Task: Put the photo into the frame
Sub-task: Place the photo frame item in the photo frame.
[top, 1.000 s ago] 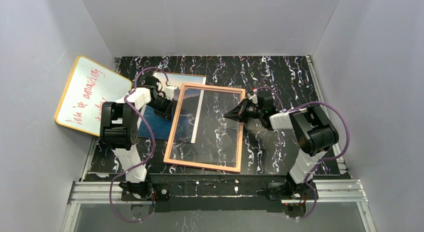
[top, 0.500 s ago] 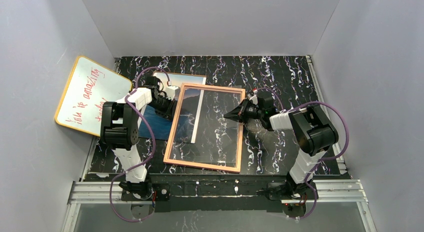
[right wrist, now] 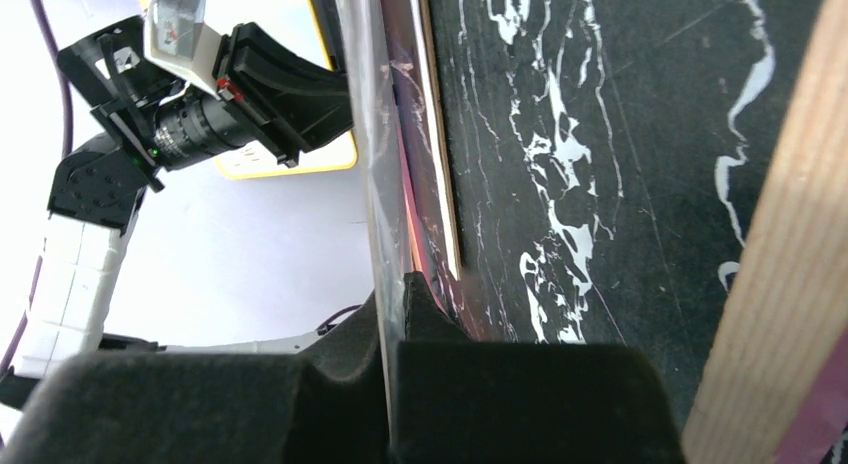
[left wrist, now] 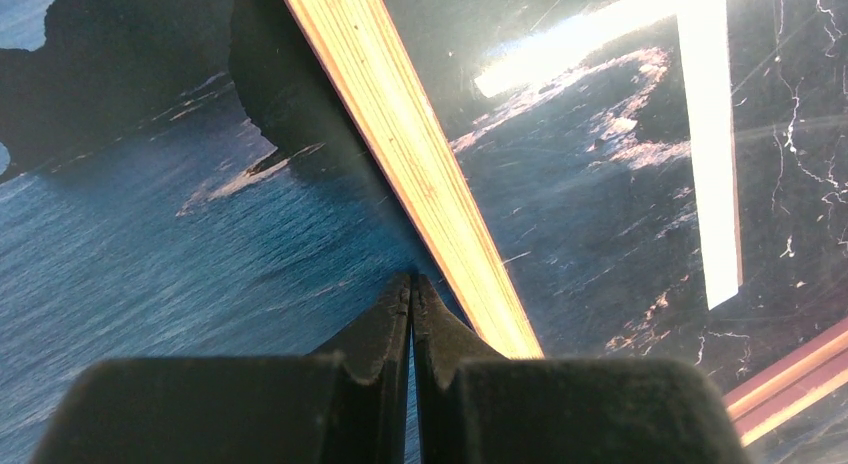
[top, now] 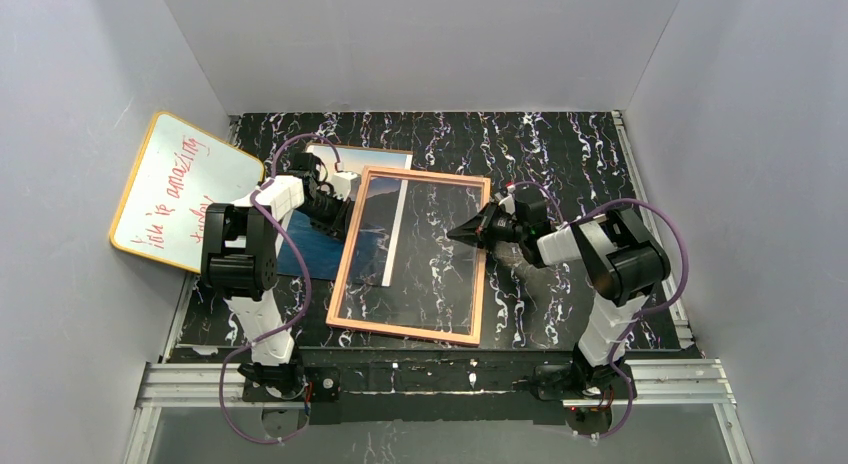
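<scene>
The photo (top: 316,248) lies flat on the bench (top: 560,154), left of centre, with its right part under the left rail of the frame (top: 410,332), which lies mid-bench. Left end effector (left wrist: 411,284): fingers pressed together, tips on the photo just beside that rail. Right end effector (right wrist: 395,286): clamped on the frame's clear pane at its right side.

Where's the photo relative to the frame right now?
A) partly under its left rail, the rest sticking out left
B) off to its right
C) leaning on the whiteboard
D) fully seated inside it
A: the photo passes under the left rail of the frame, with blue sea showing on both sides of that rail.
</scene>
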`<control>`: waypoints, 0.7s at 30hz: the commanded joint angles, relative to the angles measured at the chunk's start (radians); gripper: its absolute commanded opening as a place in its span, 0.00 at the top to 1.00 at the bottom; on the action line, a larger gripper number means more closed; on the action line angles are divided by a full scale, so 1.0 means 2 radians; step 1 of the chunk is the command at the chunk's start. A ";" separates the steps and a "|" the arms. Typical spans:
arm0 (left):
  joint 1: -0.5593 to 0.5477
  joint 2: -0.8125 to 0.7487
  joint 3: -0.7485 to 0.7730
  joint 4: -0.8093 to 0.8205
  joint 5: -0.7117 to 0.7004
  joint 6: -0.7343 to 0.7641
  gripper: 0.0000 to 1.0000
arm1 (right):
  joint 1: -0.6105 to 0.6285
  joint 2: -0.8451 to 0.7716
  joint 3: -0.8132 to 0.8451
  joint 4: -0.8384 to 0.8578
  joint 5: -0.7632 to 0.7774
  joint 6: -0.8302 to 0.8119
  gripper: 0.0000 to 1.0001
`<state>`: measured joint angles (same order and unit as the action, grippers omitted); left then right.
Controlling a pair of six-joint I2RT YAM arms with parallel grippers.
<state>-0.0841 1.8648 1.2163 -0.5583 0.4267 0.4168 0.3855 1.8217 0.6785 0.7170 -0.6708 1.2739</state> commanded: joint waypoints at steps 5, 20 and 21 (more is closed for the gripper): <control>-0.010 0.003 -0.025 -0.013 -0.009 0.010 1.00 | -0.002 0.012 -0.027 0.176 -0.018 0.066 0.99; -0.013 0.002 -0.021 -0.018 -0.012 0.013 1.00 | -0.003 0.000 -0.011 0.137 -0.013 0.036 0.99; -0.013 0.001 -0.021 -0.018 -0.012 0.013 1.00 | -0.003 -0.001 -0.010 0.137 -0.012 0.034 0.99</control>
<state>-0.0956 1.8606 1.2068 -0.5468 0.4263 0.4259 0.3855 1.8496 0.6285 0.9855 -0.6952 1.3766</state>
